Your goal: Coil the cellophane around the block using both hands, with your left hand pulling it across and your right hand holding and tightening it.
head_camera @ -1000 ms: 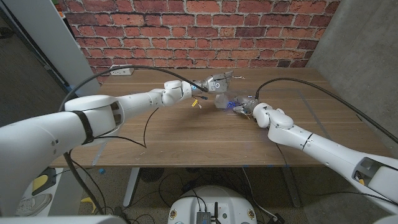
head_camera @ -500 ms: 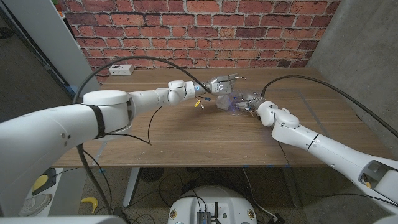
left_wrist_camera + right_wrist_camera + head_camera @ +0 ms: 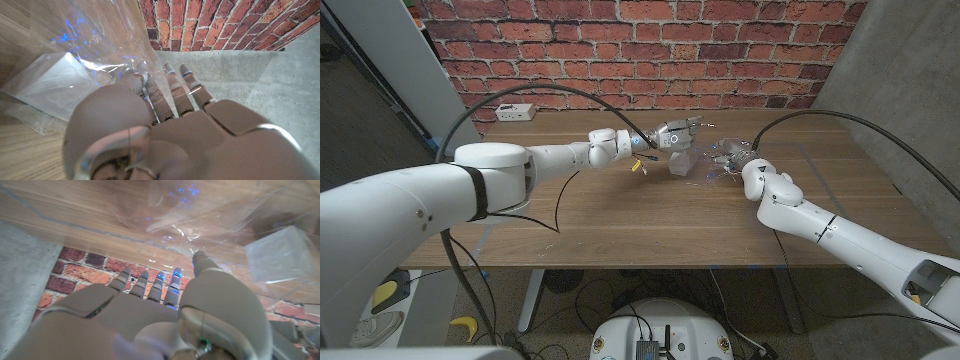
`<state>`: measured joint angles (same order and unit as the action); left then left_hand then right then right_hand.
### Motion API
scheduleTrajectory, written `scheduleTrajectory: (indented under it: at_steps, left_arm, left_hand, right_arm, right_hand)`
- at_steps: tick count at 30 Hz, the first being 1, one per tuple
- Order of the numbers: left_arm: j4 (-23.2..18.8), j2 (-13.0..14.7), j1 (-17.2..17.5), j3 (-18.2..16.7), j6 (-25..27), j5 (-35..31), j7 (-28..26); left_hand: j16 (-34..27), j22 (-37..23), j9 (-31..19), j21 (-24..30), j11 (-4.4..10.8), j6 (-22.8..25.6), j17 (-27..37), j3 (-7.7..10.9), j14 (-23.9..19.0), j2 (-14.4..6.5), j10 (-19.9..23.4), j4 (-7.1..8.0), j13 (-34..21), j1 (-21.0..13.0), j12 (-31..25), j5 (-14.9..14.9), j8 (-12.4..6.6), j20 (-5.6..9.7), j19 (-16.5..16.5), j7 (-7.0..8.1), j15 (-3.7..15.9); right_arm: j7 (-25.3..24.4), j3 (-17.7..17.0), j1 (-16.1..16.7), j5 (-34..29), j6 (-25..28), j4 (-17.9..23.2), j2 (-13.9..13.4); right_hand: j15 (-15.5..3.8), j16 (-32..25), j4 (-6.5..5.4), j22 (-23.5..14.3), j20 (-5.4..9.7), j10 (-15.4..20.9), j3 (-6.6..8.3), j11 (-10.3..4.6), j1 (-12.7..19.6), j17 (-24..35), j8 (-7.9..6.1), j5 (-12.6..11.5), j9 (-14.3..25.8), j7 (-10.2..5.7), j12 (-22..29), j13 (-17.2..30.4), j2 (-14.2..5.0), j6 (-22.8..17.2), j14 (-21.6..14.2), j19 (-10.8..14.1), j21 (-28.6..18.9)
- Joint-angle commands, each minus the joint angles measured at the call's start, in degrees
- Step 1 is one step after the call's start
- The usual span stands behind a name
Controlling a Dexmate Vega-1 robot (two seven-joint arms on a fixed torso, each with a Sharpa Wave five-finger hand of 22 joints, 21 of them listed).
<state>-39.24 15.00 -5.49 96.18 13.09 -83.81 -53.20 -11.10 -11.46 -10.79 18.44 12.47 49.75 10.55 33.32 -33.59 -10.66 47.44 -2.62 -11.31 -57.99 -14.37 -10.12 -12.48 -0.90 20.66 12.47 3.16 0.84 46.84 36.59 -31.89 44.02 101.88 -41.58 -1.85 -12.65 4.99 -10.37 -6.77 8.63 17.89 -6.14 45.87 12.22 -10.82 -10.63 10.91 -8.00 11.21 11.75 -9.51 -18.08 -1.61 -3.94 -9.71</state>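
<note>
Cellophane [image 3: 705, 165] is clear, crinkled, catching blue glints, between my two hands mid-table. My left hand [image 3: 675, 134] holds its sheet just above the block [image 3: 681, 162], fingers closed into the film. My right hand [image 3: 735, 158] is open near the other end, fingers extended. Block: pale, translucent, cube-shaped, resting on the wooden table [image 3: 620, 215] under the film. Exact finger contact is blurred behind the wrap.

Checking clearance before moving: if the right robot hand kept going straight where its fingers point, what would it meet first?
Likely the cellophane stretched just beyond the right robot hand; the block sits off to one side. Depth is unclear.
</note>
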Motion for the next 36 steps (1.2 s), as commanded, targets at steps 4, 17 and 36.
scheduleTrajectory:
  at_steps: [4,17,36]
  left_arm:
    - [13.17,-8.22,0.72,2.18,-0.78,4.70,-5.87]
    - [19.56,-14.40,4.20,-0.63,-3.55,15.35,0.88]
    - [15.17,-13.59,3.23,-0.35,-9.77,15.30,5.09]
  left_hand:
    - [-0.45,-0.09,-0.22,0.27,-0.03,0.52,0.09,0.10,-0.62,0.21,0.66,-0.19,-0.16,0.01,0.40,-0.03,0.20,-0.09,-0.09,-0.03,9.45]
    - [-0.56,-0.07,-0.15,1.05,-0.27,0.51,0.03,-0.08,-1.65,0.49,0.39,-0.38,-0.15,0.34,0.73,0.09,0.56,-0.84,1.69,0.01,9.17]
    - [-0.89,-0.10,0.08,1.77,-0.66,5.35,0.38,-2.21,-3.08,1.89,-1.14,-4.28,-0.29,-1.25,1.65,0.27,0.07,-0.16,2.65,-0.12,10.25]
  right_arm:
    - [-7.46,0.64,0.90,-2.97,14.40,2.11,2.09]
    - [-10.57,-0.16,1.77,1.13,14.23,4.14,0.01]
    - [-21.00,-1.46,1.47,3.23,22.19,0.81,5.98]
  right_hand:
    - [-2.80,1.55,-0.15,0.11,0.41,-2.69,0.10,-0.93,-0.60,0.17,-0.07,-0.43,0.15,-1.00,-0.57,-0.03,-0.66,0.92,5.99,-3.31,-0.58]
    - [-2.79,0.82,-0.26,0.12,0.70,-2.93,0.38,-0.62,-0.71,0.19,-0.13,-0.57,0.16,-1.01,-0.34,-0.03,-0.87,0.96,5.37,-1.54,-1.58]
    - [-2.41,0.46,-0.14,0.15,-0.34,-4.62,0.37,-0.05,-1.07,0.11,0.40,-0.65,0.16,-0.93,-0.51,-0.03,-0.24,2.98,5.52,-0.67,-1.88]
